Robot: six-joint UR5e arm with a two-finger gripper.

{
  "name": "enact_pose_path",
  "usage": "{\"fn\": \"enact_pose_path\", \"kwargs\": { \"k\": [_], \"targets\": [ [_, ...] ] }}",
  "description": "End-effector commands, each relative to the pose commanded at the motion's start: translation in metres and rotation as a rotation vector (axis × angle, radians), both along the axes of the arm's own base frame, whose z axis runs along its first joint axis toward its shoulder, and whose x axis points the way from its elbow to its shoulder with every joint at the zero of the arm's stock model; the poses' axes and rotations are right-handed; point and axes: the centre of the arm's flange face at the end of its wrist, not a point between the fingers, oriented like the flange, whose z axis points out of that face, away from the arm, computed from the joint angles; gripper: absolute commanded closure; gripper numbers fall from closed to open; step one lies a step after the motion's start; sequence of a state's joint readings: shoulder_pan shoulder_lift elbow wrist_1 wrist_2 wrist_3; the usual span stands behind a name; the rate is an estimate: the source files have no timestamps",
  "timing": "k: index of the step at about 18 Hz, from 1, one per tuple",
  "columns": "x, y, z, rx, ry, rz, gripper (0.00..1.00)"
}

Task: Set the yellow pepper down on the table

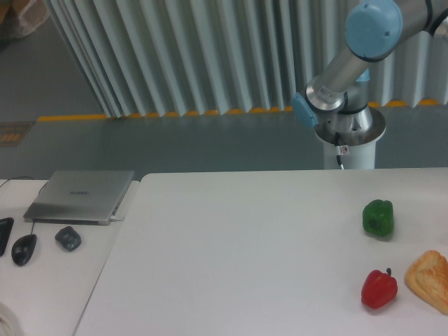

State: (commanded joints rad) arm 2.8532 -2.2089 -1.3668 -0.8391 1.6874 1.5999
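No text, brand, number or sign is reading legibly anywhere in view. A faint mark is showing at the centre of the closed laptop (80,194) lid, at about nine o'clock in the picture, but it is blurring too much to make out. A small red-and-white tag is sitting on the robot base (348,140) at about two o'clock; nothing on it is resolving into characters.

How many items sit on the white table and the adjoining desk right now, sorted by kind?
Peppers: 2, green pepper and red pepper; no yellow one in view
Bread: 1, pastry
Laptops: 1, laptop
Mice: 1, mouse
Other small dark items: 2, grey lump, dark object at the edge
Total: 7
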Motion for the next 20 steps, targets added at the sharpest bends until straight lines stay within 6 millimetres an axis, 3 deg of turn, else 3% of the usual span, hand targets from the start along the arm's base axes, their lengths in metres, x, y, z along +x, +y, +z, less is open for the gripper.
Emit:
{"fn": "enact_pose_path", "kwargs": {
  "k": [4,8,18,20],
  "targets": [
    [0.004,0.003,0.024,0.004,0.03,0.005,0.0],
    [-0.002,-0.018,0.014,-0.014,0.009,-0.036,0.0],
    [-0.004,-0.019,0.0,-0.01,-0.01,-0.012,0.0],
    [-0.004,-0.019,-0.003,-0.009,-0.015,0.002,0.32]
  ]
}}
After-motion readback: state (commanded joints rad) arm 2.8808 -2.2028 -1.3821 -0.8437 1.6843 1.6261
